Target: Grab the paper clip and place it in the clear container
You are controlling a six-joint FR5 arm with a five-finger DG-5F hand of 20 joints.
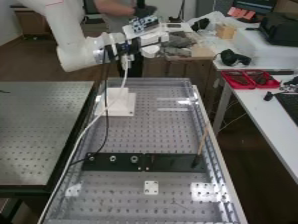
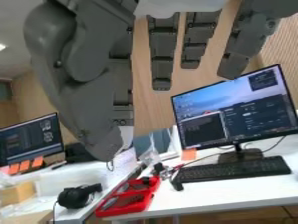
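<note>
Robot hand (image 2: pixel 163 55) wide open, empty | past far end of bench (image 1: pixel 143 135) | paper clip: likely light, stiff, slippery; pinch long sides

There is room to pass mid-frame over the perforated benchtop (image 1: pixel 149 132), between the white block (image 1: pixel 121 107) above and black strip (image 1: pixel 170 163) below. Pale (image 1: pixel 80 137) and dark cables (image 1: pixel 106 120) obstruct the left; a thin stick (image 1: pixel 202 142) slants up at right.
</note>
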